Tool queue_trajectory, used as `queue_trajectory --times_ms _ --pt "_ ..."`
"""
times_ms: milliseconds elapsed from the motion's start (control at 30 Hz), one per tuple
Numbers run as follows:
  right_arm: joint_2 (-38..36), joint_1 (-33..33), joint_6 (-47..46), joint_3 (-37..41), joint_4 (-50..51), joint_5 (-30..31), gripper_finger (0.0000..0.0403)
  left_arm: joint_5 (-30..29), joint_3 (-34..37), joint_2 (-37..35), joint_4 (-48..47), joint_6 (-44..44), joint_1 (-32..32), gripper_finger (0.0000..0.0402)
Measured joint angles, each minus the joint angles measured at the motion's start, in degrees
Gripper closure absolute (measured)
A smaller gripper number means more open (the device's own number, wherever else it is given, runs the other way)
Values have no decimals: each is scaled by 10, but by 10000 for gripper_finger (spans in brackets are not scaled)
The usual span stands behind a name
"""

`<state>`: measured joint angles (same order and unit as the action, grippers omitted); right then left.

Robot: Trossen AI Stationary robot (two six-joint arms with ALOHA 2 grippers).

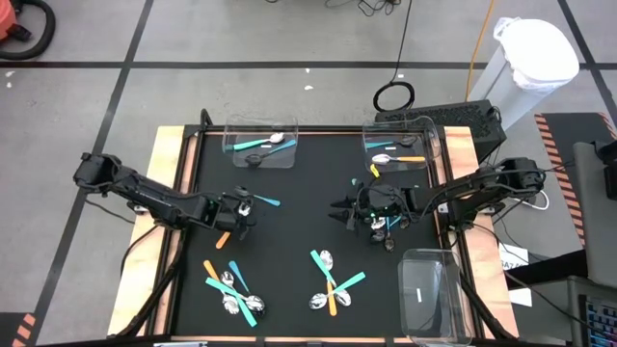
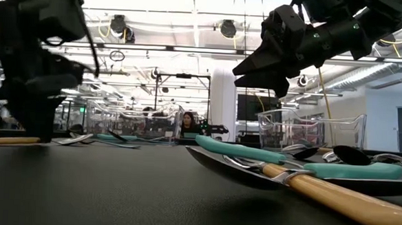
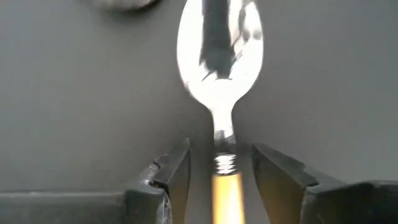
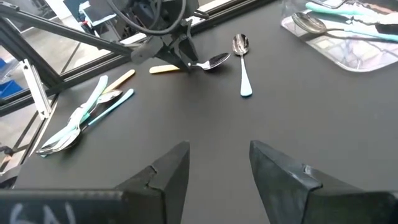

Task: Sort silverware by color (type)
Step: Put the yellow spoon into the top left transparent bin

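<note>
An orange-handled spoon (image 3: 219, 50) lies flat on the black table, left of the middle; its handle (image 1: 224, 238) points toward the near edge. My left gripper (image 3: 221, 171) is down at the table and open. Its fingers stand on either side of the spoon's neck where the orange handle starts, with a gap on each side. A teal-handled spoon (image 1: 265, 200) lies just to the right of it. My right gripper (image 1: 335, 210) is open and empty, held above the table's middle, its fingers pointing toward the left arm.
Two clear bins stand at the far edge: the left one (image 1: 260, 143) holds teal spoons, the right one (image 1: 397, 149) holds an orange one. A third clear bin (image 1: 429, 294) stands at the near right. Mixed silverware lies in heaps at the near left (image 1: 231, 289) and the near middle (image 1: 333, 284).
</note>
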<state>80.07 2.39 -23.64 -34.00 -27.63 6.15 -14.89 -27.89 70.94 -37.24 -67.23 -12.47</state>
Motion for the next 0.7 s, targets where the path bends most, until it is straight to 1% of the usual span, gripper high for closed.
queue_trajectory --times_ms 67,133,200,333,367,533,633,700 --pt "0 0 -1 0 1 0 238 -1 11 -1 14 -3 0 238" --pt "0 0 -1 0 1 0 238 -2 19 -2 23 -8 0 256" --pt "0 0 -1 0 1 0 238 -2 19 -2 25 -6 0 288" --pt "0 0 -2 0 1 0 238 -2 20 -3 51 17 0 375" --pt "0 0 -3 0 1 0 238 -4 22 -4 59 21 0 385" --pt "5 0 -20 0 -12 0 238 -40 7 -16 149 77 0 385" --pt "20 2 -33 0 -41 0 238 -73 -1 -20 242 148 0 391" --pt "35 6 -34 -1 -70 0 238 -110 -5 -20 335 198 1 393"
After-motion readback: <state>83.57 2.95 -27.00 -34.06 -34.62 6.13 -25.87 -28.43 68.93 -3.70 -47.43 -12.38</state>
